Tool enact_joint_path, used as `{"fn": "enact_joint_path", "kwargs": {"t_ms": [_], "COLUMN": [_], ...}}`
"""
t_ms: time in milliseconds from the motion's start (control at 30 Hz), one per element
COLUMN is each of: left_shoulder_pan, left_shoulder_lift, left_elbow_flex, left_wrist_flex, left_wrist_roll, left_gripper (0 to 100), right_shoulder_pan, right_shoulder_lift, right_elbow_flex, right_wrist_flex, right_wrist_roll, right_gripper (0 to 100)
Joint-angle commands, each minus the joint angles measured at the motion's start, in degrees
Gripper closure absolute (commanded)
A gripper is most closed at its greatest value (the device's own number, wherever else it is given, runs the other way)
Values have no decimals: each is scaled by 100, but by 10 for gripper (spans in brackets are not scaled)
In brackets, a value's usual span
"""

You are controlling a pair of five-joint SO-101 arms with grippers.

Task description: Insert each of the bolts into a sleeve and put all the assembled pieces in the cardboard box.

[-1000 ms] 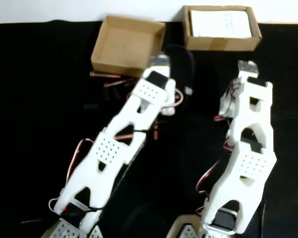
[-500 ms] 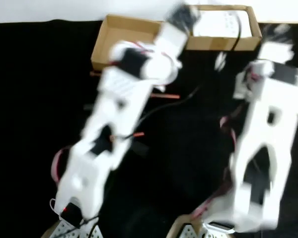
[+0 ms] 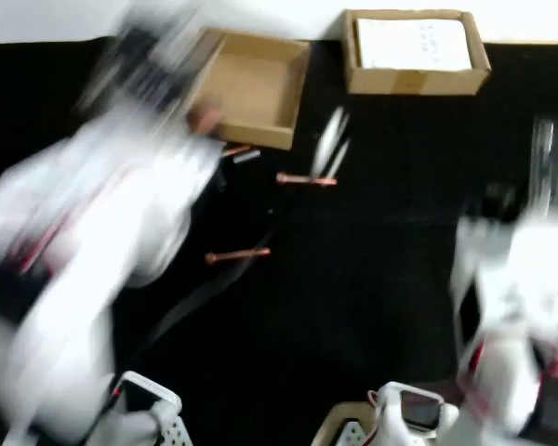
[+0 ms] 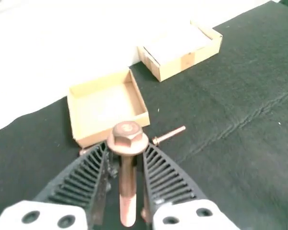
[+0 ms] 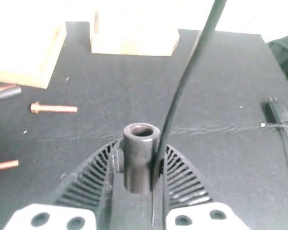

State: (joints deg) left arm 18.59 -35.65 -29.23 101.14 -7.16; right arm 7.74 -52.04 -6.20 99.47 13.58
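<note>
Two parts held: left pincer (image 4: 126,146) clamps a copper bolt (image 4: 127,191), right pincer (image 5: 140,144) grasps a black sleeve (image 5: 137,167)

Over the black cloth (image 3: 372,279), the white plastic left arm (image 3: 93,242) and white plastic right arm (image 3: 516,307) are shapeless smears, outlines unreadable.

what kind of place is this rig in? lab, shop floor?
Probably a benchtop robot lab setup, not a production line: black cloth-covered table, open cardboard box, left end effector gripping a bolt, right end effector holding a sleeve.
</note>
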Motion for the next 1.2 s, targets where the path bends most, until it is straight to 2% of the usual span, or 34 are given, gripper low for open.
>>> {"fn": "enact_joint_path", "kwargs": {"t_ms": [0, 100, 200, 433, 567, 667, 833, 1167], "left_shoulder_pan": [-22, -22, -22, 22, 31, 136, 804, 2009], "left_shoulder_lift": [-1086, -1385, -1393, -1393, -1393, -1376, -787, 1411], "left_elbow_flex": [1191, 1903, 1974, 1965, 1965, 1736, 1033, -690], "left_wrist_flex": [-9, -26, -35, -870, -1363, -1556, -1653, -1653], "left_wrist_roll": [-26, -9, 281, 756, 1204, 1389, 1415, 1415], "left_gripper": [990, 990, 990, 989, 988, 988, 988, 989], "right_shoulder_pan": [-470, -1112, -1886, -3187, -3591, -3662, -3670, -3785], "right_shoulder_lift": [-602, -1121, -1604, -2668, -3090, -3327, -3723, -4391], "right_elbow_flex": [1376, 2686, 4040, 6914, 7960, 8409, 8752, 9288], "right_wrist_flex": [-479, -1332, -2615, -7011, -8857, -9393, -9455, -9429], "right_wrist_roll": [18, 18, -18, -677, -1354, -1767, -2171, -2171], "right_gripper": [976, 976, 976, 976, 976, 976, 976, 976]}}
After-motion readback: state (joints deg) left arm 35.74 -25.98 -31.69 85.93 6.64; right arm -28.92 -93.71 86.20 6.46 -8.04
